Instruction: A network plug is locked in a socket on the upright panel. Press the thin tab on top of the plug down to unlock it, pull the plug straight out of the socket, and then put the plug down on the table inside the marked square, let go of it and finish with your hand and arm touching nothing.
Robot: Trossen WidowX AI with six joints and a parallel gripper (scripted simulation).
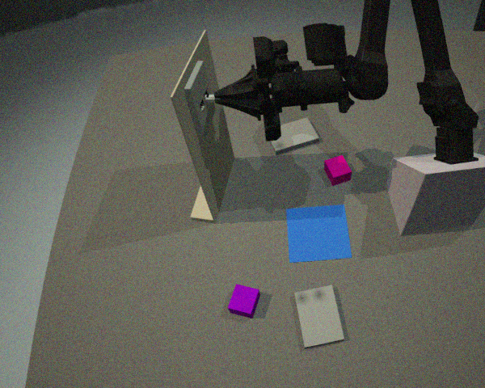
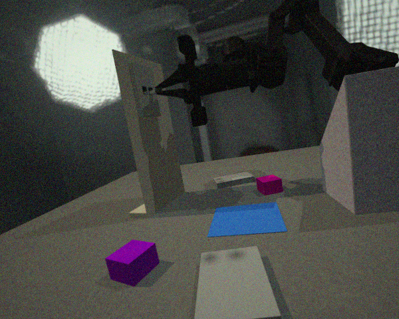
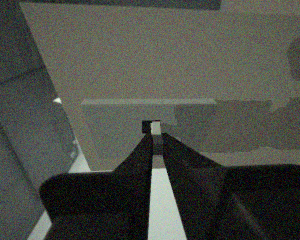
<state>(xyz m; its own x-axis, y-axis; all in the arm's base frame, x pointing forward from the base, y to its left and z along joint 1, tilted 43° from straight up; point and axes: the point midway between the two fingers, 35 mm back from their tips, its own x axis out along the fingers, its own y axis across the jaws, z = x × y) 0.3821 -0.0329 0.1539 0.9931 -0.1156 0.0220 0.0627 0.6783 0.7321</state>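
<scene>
The upright panel [image 1: 224,166] [image 2: 134,113] stands at the left with a grey socket plate on its face. The small pale plug [image 1: 210,96] [image 3: 156,128] is at the dark socket opening in that plate; how deep it sits is hidden. My gripper [image 1: 216,98] [image 2: 156,90] [image 3: 156,137] is level, faces the panel and is shut on the plug, with the fingertips close together just in front of the socket. The tab on the plug is too small to tell. The marked blue square [image 1: 318,240] [image 2: 247,221] lies flat on the table, below and to the right of the gripper.
A magenta block [image 1: 338,169] [image 2: 268,184] and a pale plate [image 1: 297,134] [image 2: 235,179] lie behind the square. A purple block [image 1: 243,299] [image 2: 132,262] and another pale plate [image 1: 319,319] [image 2: 235,284] lie in front. The arm's pale base block [image 1: 447,196] [image 2: 382,144] is at the right.
</scene>
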